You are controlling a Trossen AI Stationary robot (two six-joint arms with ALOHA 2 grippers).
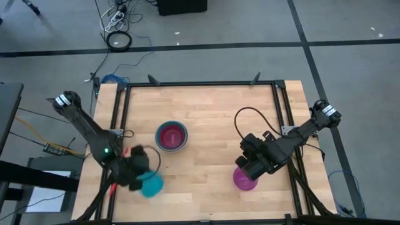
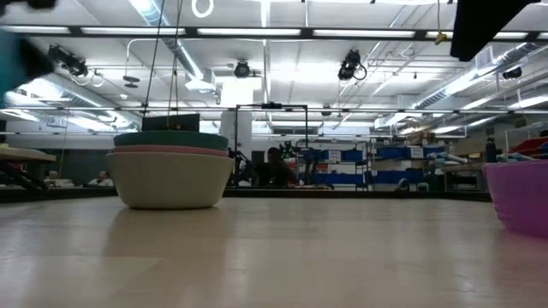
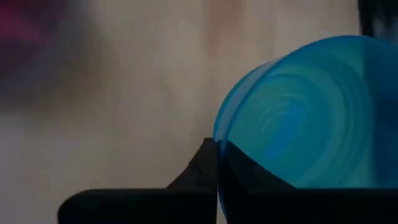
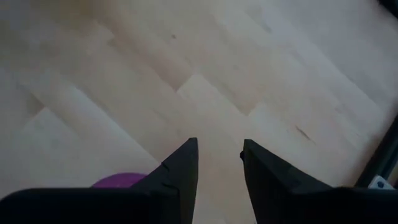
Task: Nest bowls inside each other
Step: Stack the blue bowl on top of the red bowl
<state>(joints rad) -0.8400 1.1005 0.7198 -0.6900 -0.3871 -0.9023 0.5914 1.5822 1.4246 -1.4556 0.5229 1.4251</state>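
Note:
A stack of nested bowls [image 1: 172,136] [image 2: 171,171] stands left of the table's middle, white-grey outside, teal and pink rims above it, red showing inside. A cyan blue bowl [image 1: 151,185] [image 3: 311,106] is at the near left, with my left gripper [image 1: 144,176] [image 3: 216,149] shut on it. A purple bowl [image 1: 243,180] [image 2: 519,197] rests on its base at the near right. My right gripper [image 1: 247,169] [image 4: 219,146] hovers above it, open, with only bare table between its fingers. My left gripper pinches the cyan bowl's rim [image 3: 217,134], one finger [image 3: 199,165] outside the wall and the other inside the hollow. The fingers slant down at it from the table's left. The bowl is tipped on its side, opening toward the wrist camera, and shows as a blur above the table in the low view.
A black frame [image 1: 200,84] runs along the table's far edge and down both sides. Bare wood [image 1: 212,156] lies between the stack and the purple bowl. Cables [image 1: 119,37] lie on the floor beyond the table.

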